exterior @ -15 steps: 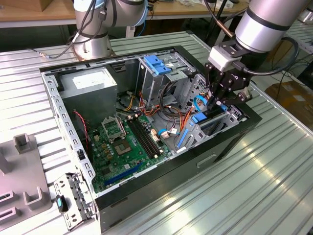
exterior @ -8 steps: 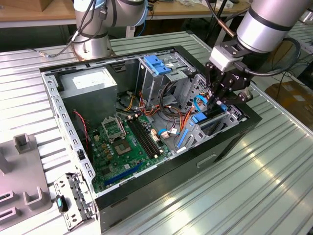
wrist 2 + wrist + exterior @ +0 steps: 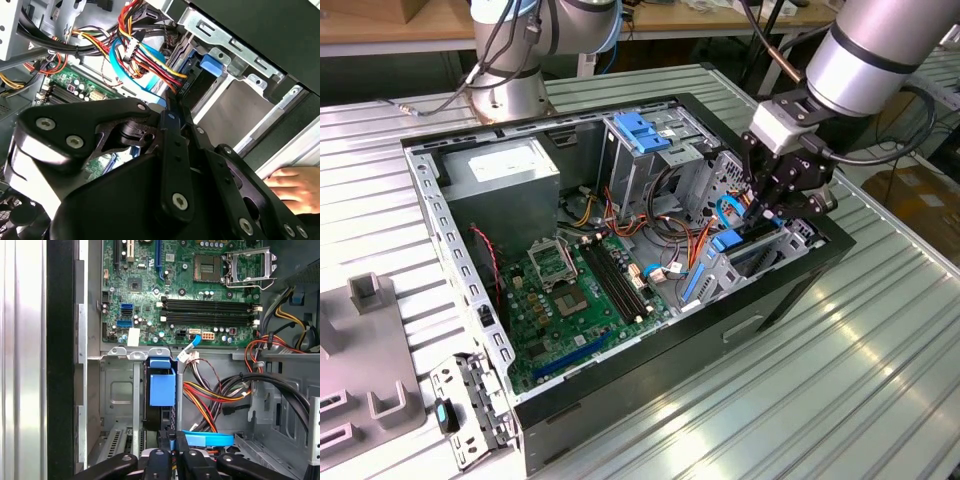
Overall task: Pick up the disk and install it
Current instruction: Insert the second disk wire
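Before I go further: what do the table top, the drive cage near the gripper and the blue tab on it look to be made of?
Table top: ribbed bare metal, probably aluminium, given the bright sheen along its grooves. Drive cage: grey sheet metal, likely steel, with stamped holes and folded edges. Blue tab: seems moulded plastic, matte and uniformly coloured. The gripper looks like black matte metal or plastic; I cannot tell which.

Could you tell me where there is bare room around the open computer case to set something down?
The ribbed table lies bare on the exterior view's right of the computer case. Inside, cables crowd the drive cage and the gripper.
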`<act>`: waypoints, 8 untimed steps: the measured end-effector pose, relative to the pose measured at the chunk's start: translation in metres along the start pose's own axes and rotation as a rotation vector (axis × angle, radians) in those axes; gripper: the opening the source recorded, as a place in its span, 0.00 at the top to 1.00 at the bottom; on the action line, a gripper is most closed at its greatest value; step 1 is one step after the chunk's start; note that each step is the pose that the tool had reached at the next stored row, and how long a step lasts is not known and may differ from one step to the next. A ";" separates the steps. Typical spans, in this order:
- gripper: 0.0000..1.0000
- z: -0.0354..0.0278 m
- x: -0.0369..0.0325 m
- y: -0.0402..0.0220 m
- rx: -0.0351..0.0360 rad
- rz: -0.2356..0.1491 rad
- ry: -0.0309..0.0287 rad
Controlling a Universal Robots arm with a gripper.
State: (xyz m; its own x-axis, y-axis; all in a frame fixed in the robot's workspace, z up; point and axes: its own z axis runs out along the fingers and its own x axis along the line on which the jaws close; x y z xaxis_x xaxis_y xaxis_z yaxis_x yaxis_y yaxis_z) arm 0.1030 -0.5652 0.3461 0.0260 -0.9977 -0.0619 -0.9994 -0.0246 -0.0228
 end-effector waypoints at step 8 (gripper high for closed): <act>0.84 0.0042 0.0003 -0.0005 -0.0016 0.000 -0.0022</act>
State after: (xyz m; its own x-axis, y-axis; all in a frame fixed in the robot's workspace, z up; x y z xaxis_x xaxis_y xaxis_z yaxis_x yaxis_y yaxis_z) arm 0.1036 -0.5652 0.3420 0.0259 -0.9976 -0.0642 -0.9995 -0.0246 -0.0213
